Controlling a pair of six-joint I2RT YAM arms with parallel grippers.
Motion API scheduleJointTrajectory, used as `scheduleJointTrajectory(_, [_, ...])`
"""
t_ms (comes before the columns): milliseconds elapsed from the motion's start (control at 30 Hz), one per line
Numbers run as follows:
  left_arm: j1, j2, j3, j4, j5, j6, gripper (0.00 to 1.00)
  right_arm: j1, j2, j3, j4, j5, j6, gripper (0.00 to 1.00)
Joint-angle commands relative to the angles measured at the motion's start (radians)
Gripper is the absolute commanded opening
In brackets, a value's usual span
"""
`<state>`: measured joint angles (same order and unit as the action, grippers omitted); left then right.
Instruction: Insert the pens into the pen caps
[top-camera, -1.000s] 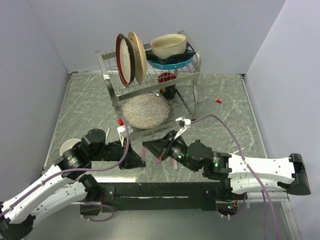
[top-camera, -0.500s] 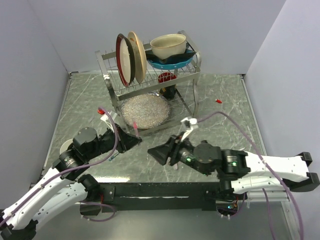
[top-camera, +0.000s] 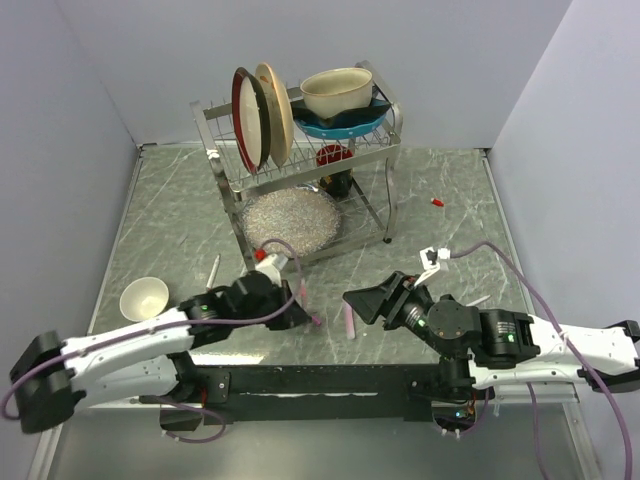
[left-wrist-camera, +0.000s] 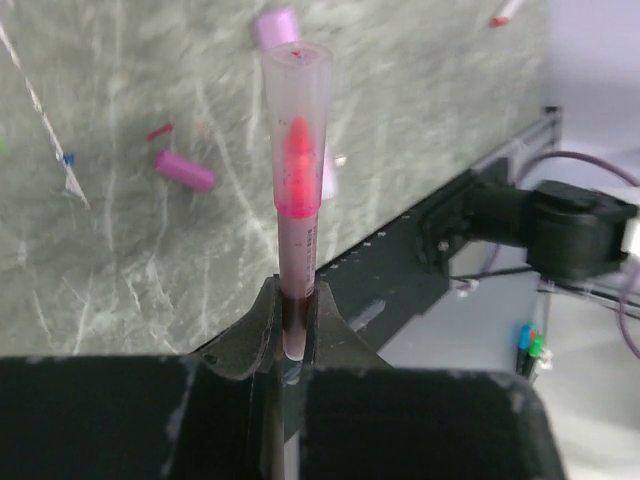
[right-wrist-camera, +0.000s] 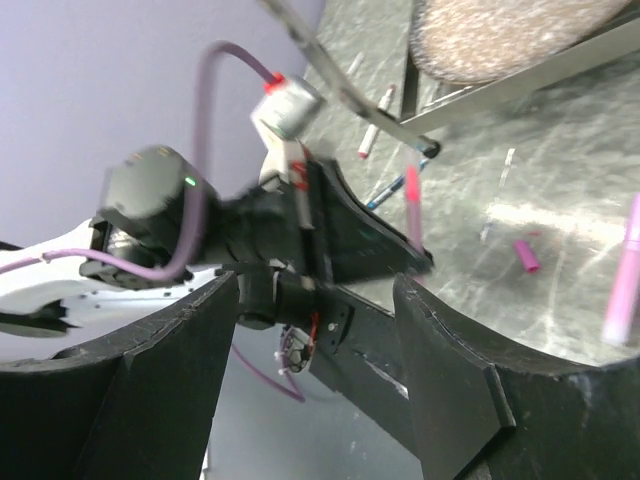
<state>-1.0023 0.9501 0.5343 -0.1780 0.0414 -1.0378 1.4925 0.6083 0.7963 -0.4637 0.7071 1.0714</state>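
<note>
— Where is the pen sitting?
— I'm clamping the pink pen (left-wrist-camera: 297, 245), cap (left-wrist-camera: 297, 95) on its tip, in my left gripper (left-wrist-camera: 293, 312) above the table (left-wrist-camera: 110, 260). My right gripper (right-wrist-camera: 310, 330) is gaping wide, gripping nothing.

right gripper (top-camera: 360, 300) opened, withdrew — cap (left-wrist-camera: 297, 90) seemingly left on pen (left-wrist-camera: 298, 270)

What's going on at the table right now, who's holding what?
The left fingers are shut on a pink pen, its tip inside a translucent cap. The right fingers stand open and empty, just across from it. A second pink pen and a loose pink cap lie on the table.
</note>
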Motion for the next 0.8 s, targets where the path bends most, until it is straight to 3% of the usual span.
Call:
scheduleJointTrajectory(0, [-0.044, 0.12, 0.018, 0.168, -0.091, -0.145, 0.01, 0.0, -0.038, 0.014, -0.045, 0.077, 0.033, 0.71])
scheduleJointTrajectory(300, [-0.101, 0.407, 0.159, 0.163, -0.088, -0.154, 0.02, 0.0, -0.097, 0.006, -0.112, 0.103, 0.079, 0.71])
scheduleJointTrajectory(767, [-0.125, 0.566, 0.231, 0.111, -0.058, -0.182, 0.26, 0.002, -0.121, 0.011, -0.144, 0.14, 0.085, 0.71])
